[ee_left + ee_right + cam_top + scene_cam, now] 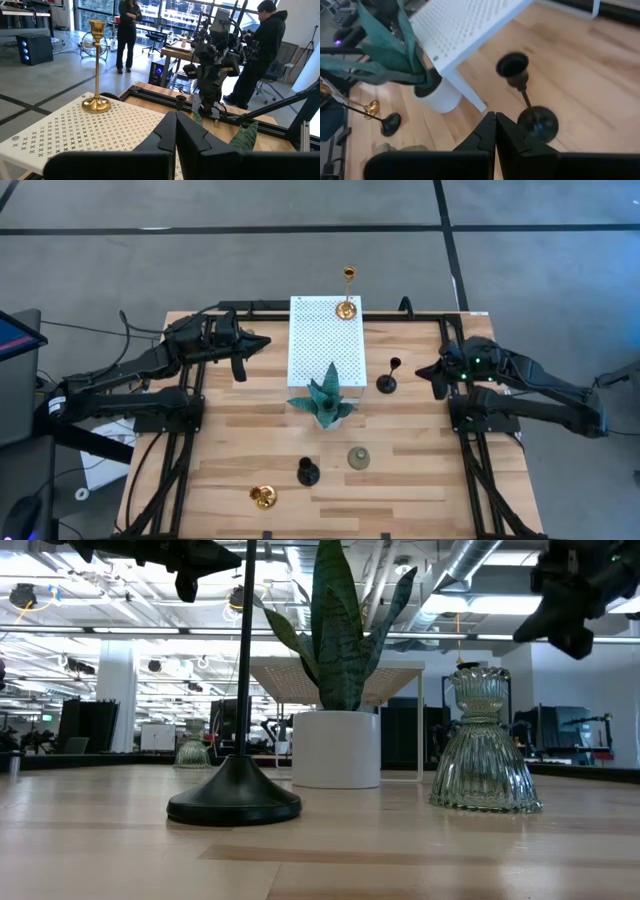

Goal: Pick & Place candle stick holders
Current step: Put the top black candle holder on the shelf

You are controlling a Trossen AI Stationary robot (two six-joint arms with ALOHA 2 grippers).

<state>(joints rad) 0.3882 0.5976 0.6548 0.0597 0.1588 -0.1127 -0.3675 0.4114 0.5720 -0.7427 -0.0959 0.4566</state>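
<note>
From above, your right gripper (pixel 437 372) hovers at three o'clock of the desk (pixel 420 480), jaws shut and holding nothing. The nearest piece, a black holder (pixel 387 383), stands just beside it, toward nine o'clock. A gold holder (pixel 347 308) already stands on the white board (pixel 320 345); another gold holder (pixel 263 497), a second black holder (pixel 307 472) and a grey-green holder (pixel 358 458) wait around six o'clock. The left gripper (pixel 240 358) waits at ten o'clock, also shut and empty.

At desk level, the black holder's stem is thin above a broad base, so it will likely tip if nudged.

From the left wrist, the upright gold holder occupies the board's far corner; leave it room.

From the right wrist, the black holder's cup (pixel 512 65) sits ahead of your jaws. Open them fully first, descend centred on the stem, then close gently.
</note>
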